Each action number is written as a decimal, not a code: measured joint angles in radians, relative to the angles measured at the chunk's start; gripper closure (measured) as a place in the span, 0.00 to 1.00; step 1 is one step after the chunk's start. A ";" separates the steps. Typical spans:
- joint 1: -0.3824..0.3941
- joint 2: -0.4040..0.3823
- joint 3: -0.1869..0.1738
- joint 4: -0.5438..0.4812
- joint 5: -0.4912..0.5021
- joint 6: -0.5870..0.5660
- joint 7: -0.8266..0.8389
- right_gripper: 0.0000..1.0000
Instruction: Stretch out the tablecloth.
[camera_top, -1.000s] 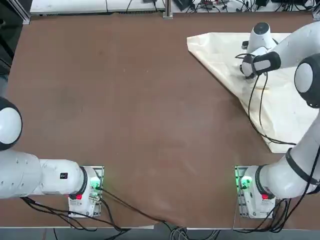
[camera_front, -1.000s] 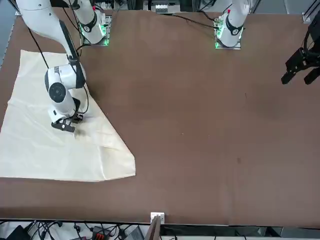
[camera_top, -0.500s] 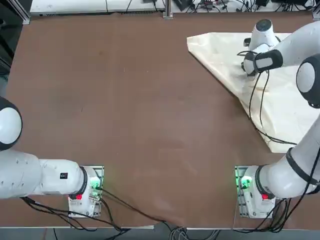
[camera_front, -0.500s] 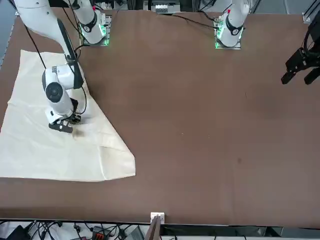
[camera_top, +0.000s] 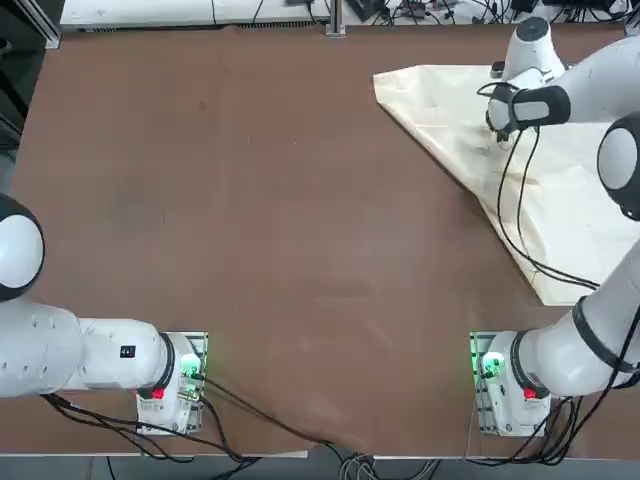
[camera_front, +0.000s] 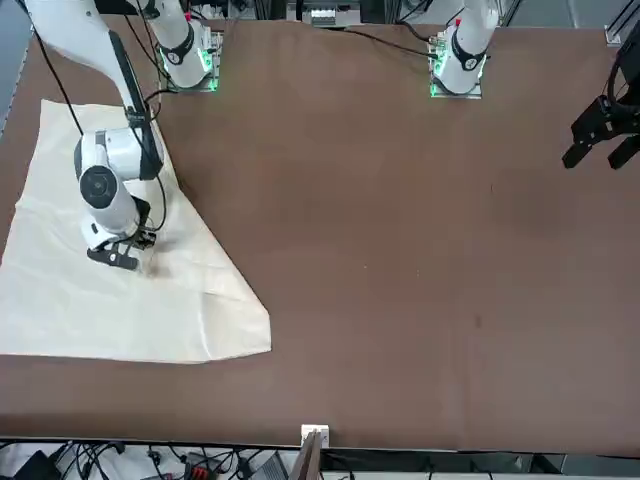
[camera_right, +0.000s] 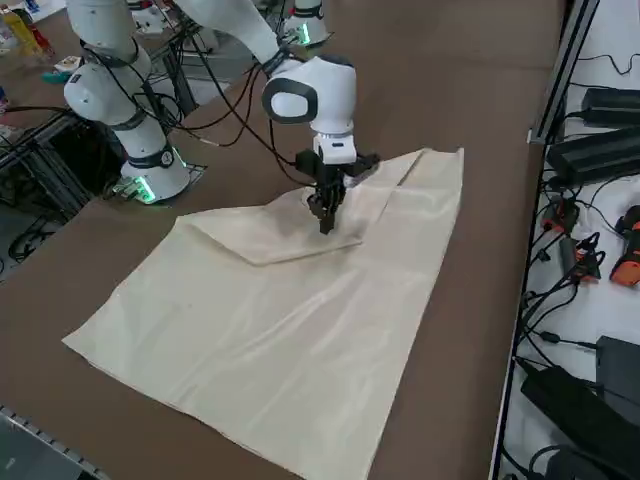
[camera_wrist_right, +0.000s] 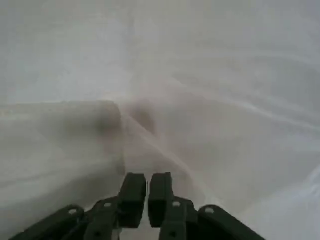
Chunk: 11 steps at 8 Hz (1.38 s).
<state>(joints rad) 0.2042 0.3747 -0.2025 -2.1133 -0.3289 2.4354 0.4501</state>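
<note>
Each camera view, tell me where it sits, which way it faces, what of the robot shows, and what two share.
Top: overhead, looking down on the table; both arms.
Front: across the table, facing the robot; the working arm, part of the other.
Right side: raised at the robot's right, looking diagonally down over the tablecloth; right arm, right gripper.
Right wrist: on that arm, looking past its fingers at the cloth.
Top and front share both bases.

A smooth brown rectangular tabletop (camera_top: 290, 220) fills most of the room's visible area. Along its far edge in the overhead view runs a white flat surface (camera_top: 180, 12) with loose black cables (camera_right: 562, 290); grey flooring (camera_front: 20, 45) shows beyond.
</note>
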 joint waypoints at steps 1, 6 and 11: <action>0.000 0.006 0.010 0.017 0.021 -0.011 0.000 0.67; 0.000 0.090 0.020 0.113 0.063 -0.025 0.001 0.36; -0.008 0.150 0.018 0.141 0.075 -0.025 0.003 0.33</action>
<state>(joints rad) 0.1962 0.5250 -0.1845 -1.9722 -0.2539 2.4105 0.4534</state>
